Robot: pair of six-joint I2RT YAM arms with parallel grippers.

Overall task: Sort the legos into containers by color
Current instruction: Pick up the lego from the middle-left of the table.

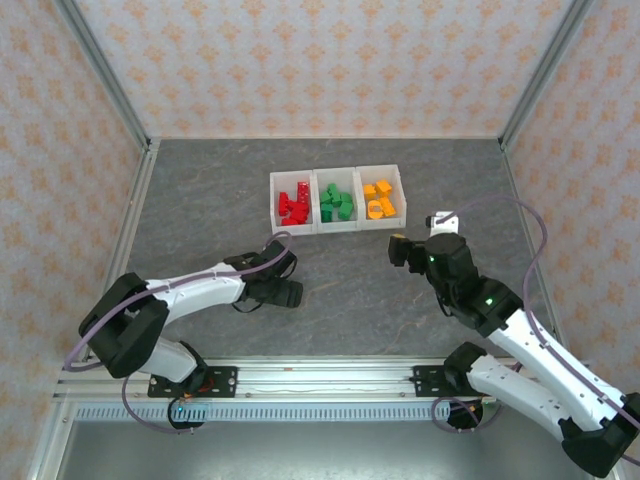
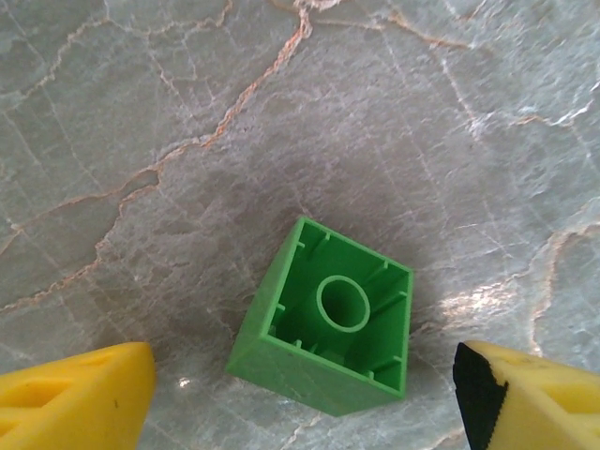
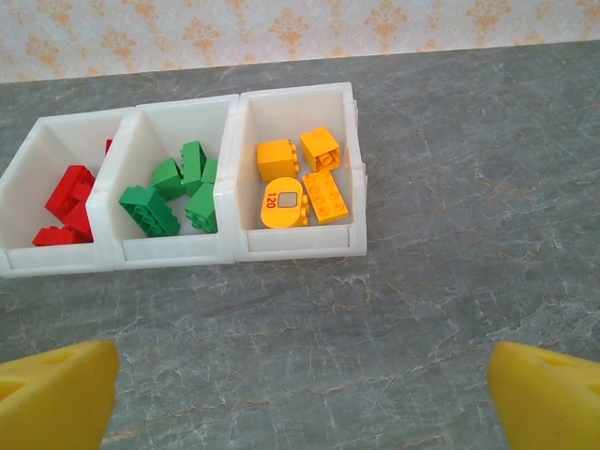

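Yellow fingertips [image 2: 84, 394] of your left jaws sit low on either side of the small green plastic brick [image 2: 323, 319], released, neither one touching it. That brick lies hollow side up on the grey marbled desk [image 2: 187, 112], skewed to the pads. I'd twist the wrist to meet flat walls rather than corners, then squeeze centred. Meanwhile your right jaws hang wide, holding nothing, facing the translucent white three-bin row [image 3: 234, 248]. Other green bricks [image 3: 178, 187] lie in its middle compartment, so that's your target.
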